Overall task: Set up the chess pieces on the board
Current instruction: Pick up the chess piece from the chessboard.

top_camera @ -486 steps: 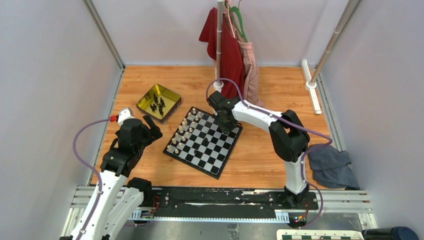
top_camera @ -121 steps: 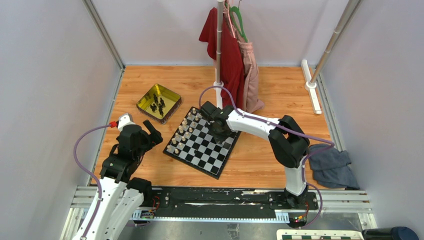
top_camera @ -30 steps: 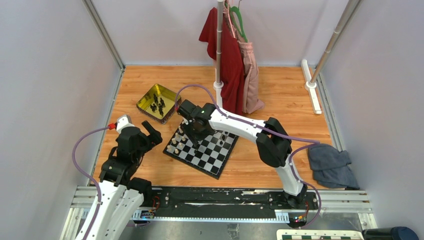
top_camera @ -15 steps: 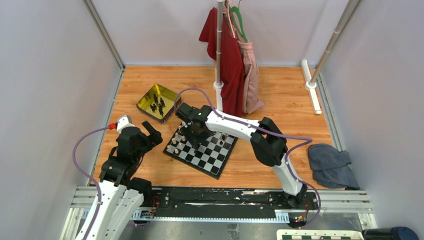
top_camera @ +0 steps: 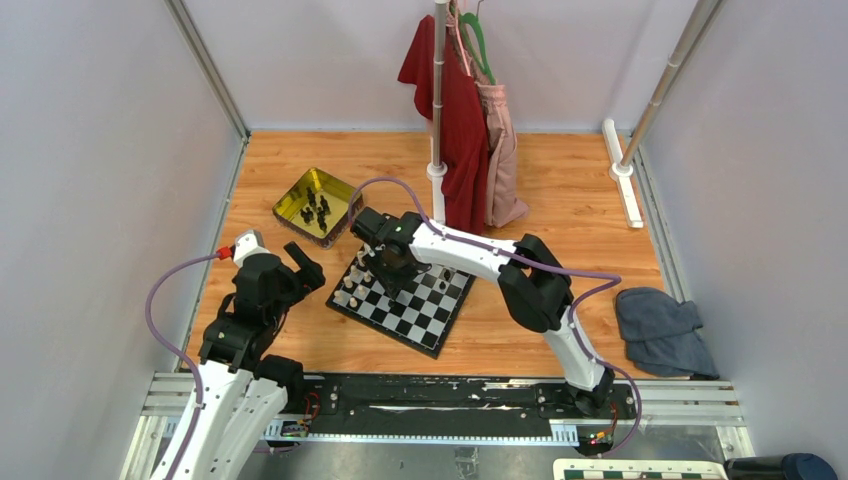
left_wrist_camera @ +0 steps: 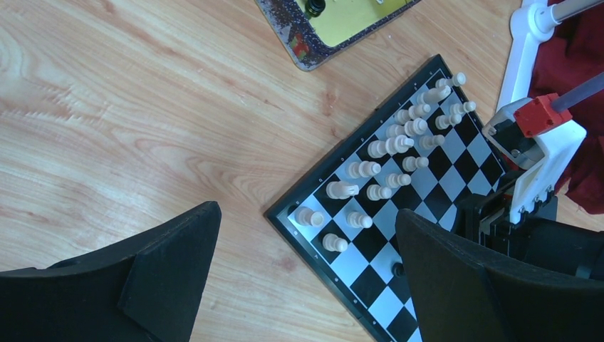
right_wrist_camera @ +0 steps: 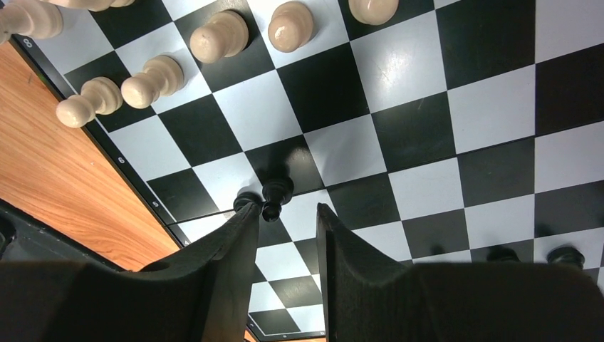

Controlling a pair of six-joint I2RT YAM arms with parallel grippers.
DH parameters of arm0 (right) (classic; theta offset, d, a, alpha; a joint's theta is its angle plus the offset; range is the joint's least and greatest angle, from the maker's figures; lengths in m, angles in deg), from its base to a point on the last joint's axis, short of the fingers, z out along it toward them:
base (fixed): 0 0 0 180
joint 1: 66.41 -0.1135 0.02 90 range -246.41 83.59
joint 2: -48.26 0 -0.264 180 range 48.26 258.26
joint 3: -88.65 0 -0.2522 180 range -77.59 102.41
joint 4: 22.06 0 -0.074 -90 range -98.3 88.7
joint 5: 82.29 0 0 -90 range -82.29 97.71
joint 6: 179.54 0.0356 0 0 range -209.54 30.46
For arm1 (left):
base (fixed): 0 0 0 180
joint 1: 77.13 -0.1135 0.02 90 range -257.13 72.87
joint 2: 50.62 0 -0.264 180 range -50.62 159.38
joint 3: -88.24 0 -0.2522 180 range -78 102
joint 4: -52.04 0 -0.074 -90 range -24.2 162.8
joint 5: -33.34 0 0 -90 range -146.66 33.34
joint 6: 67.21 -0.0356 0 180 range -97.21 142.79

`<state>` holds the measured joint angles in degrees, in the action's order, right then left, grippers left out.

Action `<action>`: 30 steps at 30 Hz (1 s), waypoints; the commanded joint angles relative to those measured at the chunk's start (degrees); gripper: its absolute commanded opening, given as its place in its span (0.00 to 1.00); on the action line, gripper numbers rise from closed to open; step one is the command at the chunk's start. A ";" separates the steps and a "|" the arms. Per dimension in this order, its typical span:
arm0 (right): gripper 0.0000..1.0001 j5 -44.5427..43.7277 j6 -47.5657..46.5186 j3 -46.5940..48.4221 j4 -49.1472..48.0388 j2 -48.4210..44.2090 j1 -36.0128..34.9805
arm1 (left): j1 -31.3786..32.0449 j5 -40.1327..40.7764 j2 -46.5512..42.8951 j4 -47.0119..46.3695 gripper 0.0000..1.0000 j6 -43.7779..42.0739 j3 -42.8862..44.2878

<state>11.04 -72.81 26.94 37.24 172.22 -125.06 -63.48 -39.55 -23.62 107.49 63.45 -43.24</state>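
Right hand (right_wrist_camera: pixel 285 211), narrowly parted and empty, hovers at a black chess piece (right_wrist_camera: pixel 276 193) (cream pieces (right_wrist_camera: pixel 219 34) nearby); skewed closing could topple it

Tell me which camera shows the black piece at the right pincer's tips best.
Right wrist: the black piece sits large and sharp on the board, just beyond the right pincer. Left wrist shows at most a dark speck there; in the top external view the right arm covers it.
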 commanded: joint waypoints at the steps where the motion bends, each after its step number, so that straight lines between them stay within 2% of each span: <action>1: 0.39 0.79 0.28 1.68 1.37 1.97 -0.94 | 0.24 -0.36 0.13 -1.08 1.00 -0.50 -0.99; 11: 0.32 1.15 0.17 1.78 1.35 2.49 -0.92 | 0.24 -0.41 0.07 -1.17 1.00 -0.58 -1.06; 15: 0.24 0.97 -0.27 2.21 1.53 2.60 -0.94 | 0.24 -0.49 0.14 -1.11 1.00 -0.59 -1.04; 19: 0.10 0.88 -0.75 2.78 2.32 2.86 -0.94 | 0.24 -0.49 0.24 -1.11 1.00 -0.59 -0.95; 24: 0.01 0.30 -1.32 2.97 2.84 2.53 -0.94 | 0.24 -0.49 0.41 -1.17 1.00 -0.64 -0.89; 30: 0.00 -0.92 -0.89 1.57 2.81 0.58 -0.94 | 0.24 -0.41 0.27 -0.88 1.00 -0.59 -0.81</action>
<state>11.70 -73.14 28.10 38.09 173.82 -125.06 -63.48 -39.64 -23.35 107.47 63.43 -43.83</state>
